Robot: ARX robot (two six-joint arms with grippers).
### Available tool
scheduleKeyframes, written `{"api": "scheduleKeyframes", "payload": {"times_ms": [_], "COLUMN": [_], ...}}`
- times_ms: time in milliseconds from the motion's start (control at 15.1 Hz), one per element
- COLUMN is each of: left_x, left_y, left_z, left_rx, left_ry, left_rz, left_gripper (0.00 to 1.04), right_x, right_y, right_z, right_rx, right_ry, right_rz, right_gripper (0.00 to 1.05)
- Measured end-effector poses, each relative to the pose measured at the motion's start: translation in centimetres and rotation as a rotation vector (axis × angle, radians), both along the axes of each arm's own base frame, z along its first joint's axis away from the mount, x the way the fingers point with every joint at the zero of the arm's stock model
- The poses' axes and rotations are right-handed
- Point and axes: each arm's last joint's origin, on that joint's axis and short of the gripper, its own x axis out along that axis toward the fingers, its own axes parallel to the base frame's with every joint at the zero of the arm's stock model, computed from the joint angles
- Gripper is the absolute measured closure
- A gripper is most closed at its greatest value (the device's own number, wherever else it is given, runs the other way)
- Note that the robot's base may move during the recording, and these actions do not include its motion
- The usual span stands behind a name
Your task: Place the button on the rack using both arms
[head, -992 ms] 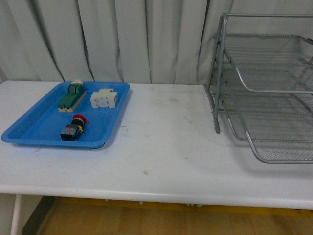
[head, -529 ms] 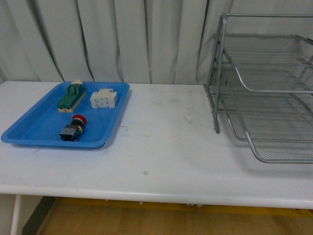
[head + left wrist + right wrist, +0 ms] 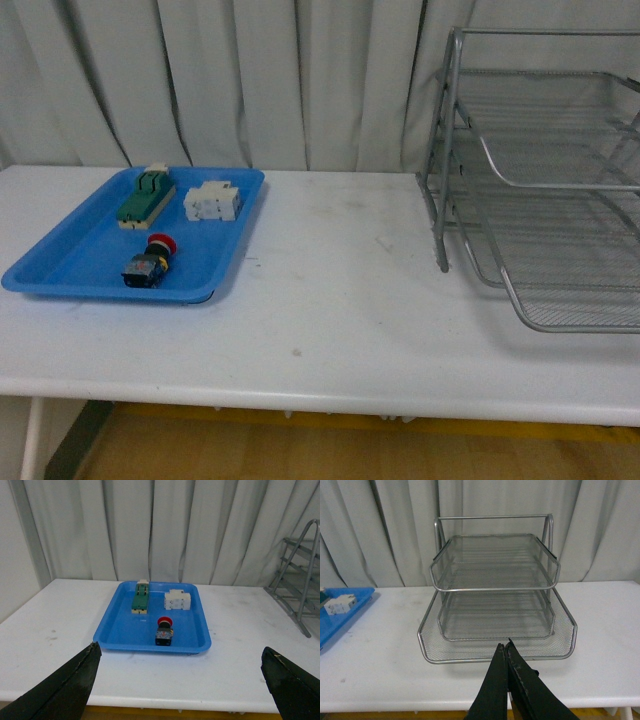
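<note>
The button (image 3: 150,262) has a red cap and a dark body and lies in the near part of the blue tray (image 3: 60,262) at the table's left; the left wrist view shows the button (image 3: 165,630) too. My left gripper (image 3: 180,655) is open, its fingers spread wide and well back from the tray near the table's front edge. At the right stands the silver rack (image 3: 540,190), with the same rack (image 3: 495,592) in the right wrist view. There my right gripper (image 3: 504,646) is shut on nothing, just in front of the lowest shelf. Neither arm shows in the front view.
In the tray's far part lie a green-topped switch block (image 3: 147,197) and a white terminal block (image 3: 212,202). Grey curtains (image 3: 250,70) hang behind the white table (image 3: 340,290). Wooden floor shows below the table's front edge.
</note>
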Motion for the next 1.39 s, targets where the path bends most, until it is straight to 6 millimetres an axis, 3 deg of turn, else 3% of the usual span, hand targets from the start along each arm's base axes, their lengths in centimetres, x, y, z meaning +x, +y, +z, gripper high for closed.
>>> {"api": "scheduleKeyframes", "payload": {"times_ms": [132,264,661,793,860,926,1058,1190,1256,1388], "left_x": [0.0,0.0,0.0,0.0,-0.1,1.1,5.0,12.1,16.2,23.3], "left_y": [0.0,0.0,0.0,0.0,0.0,0.0,-0.1,-0.1,-0.2,-0.6], "left_z": [0.0,0.0,0.0,0.0,-0.1,0.4,2.7,4.1,3.3,-0.7], "left_rx": [0.000,0.000,0.000,0.000,-0.034,-0.109,-0.157,-0.154,-0.148,-0.140], "left_ry": [0.000,0.000,0.000,0.000,0.115,0.253,0.209,0.187,0.244,0.471], "left_rz": [0.000,0.000,0.000,0.000,-0.014,-0.014,-0.057,-0.105,-0.121,-0.138], "left_gripper": [0.07,0.07,0.07,0.07,0.07,0.07,0.07,0.07,0.07,0.07], "right_x": [0.0,0.0,0.0,0.0,0.0,0.0,0.0,0.0,0.0,0.0], "right_y": [0.0,0.0,0.0,0.0,0.0,0.0,0.0,0.0,0.0,0.0], "right_z": [0.0,0.0,0.0,0.0,0.0,0.0,0.0,0.0,0.0,0.0], "right_rx": [0.000,-0.002,-0.002,-0.003,-0.003,-0.003,-0.003,-0.003,-0.003,-0.003], "right_ry": [0.000,0.000,0.000,0.000,0.000,0.000,0.000,0.000,0.000,0.000], "right_rz": [0.000,0.000,0.000,0.000,0.000,0.000,0.000,0.000,0.000,0.000], "right_gripper": [1.03,0.82,0.05,0.07,0.06,0.06,0.06,0.06,0.06,0.06]}}
